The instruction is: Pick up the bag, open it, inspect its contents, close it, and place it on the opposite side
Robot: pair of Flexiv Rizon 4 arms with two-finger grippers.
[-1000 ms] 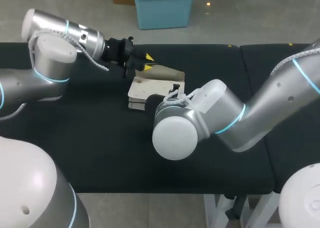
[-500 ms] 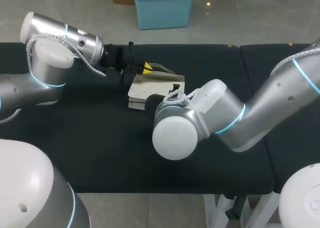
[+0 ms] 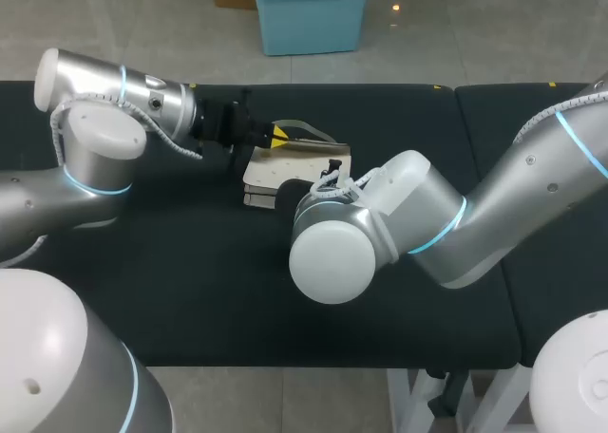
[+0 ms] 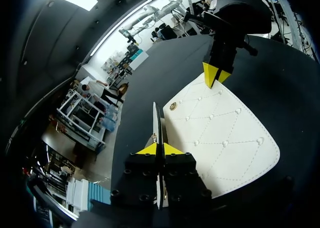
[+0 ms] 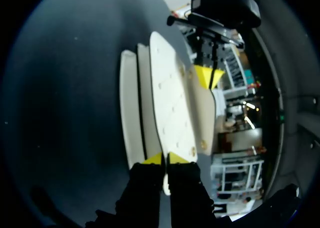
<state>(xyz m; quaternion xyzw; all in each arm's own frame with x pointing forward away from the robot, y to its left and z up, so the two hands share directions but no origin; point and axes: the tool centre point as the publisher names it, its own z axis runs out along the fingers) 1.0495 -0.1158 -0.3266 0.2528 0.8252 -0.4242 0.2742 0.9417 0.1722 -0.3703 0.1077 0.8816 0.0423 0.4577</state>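
Black table (image 3: 171,262) seen from above. Coming in from the left, the left tool (image 3: 274,137) is pressed together on a thin raised edge of the white quilted bag (image 3: 275,172), which lies mid-table, toward the far side. From the right, the right tool (image 5: 165,160) pinches the bag's quilted panel at the opposite end. The tools face each other along the bag's length, so closing it likely means folding the raised edge down rightward

Left arm (image 3: 95,158) and right arm (image 3: 513,196) angle inward; left gripper (image 4: 159,149) and right gripper (image 5: 165,159) each clamp the bag (image 4: 220,138) between nearly closed fingers.
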